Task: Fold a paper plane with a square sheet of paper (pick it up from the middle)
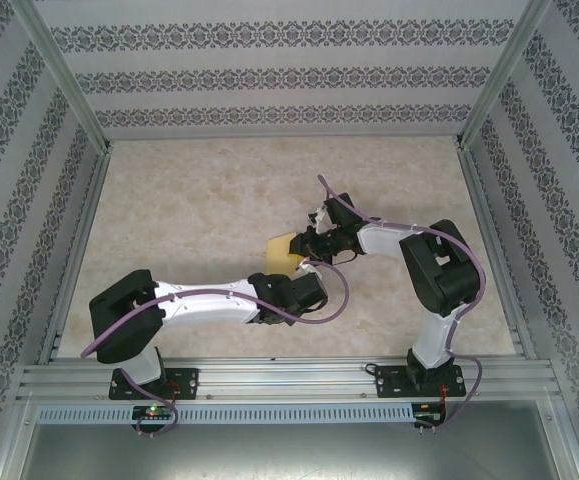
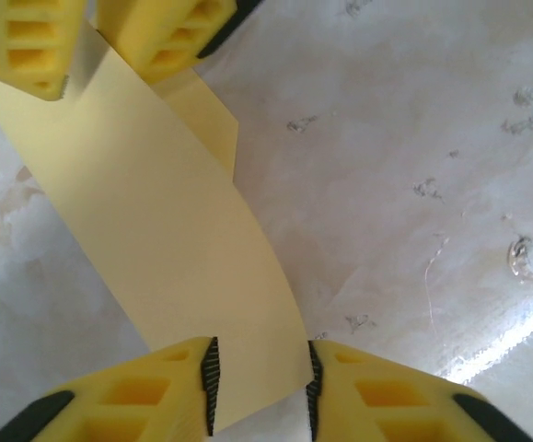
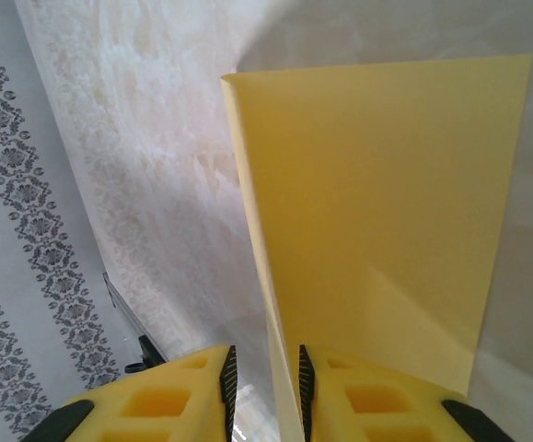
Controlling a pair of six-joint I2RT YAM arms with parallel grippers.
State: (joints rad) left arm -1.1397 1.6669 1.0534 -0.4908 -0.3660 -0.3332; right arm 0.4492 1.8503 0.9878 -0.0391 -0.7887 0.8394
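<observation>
Above the counter (image 1: 189, 200), the square sheet of paper (image 2: 156, 221) spanned from the part-open right tool (image 3: 266, 364) into the left tool (image 2: 261, 382), narrow-jawed, grip unclear.

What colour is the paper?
The paper is plain yellow-orange with no print; the right wrist view shows it best.

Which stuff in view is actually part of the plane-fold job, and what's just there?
Job: square sheet of paper, right claw part open around its edge, left claw straddling it.
Just there: table, patterned walls, aluminium frame.
</observation>
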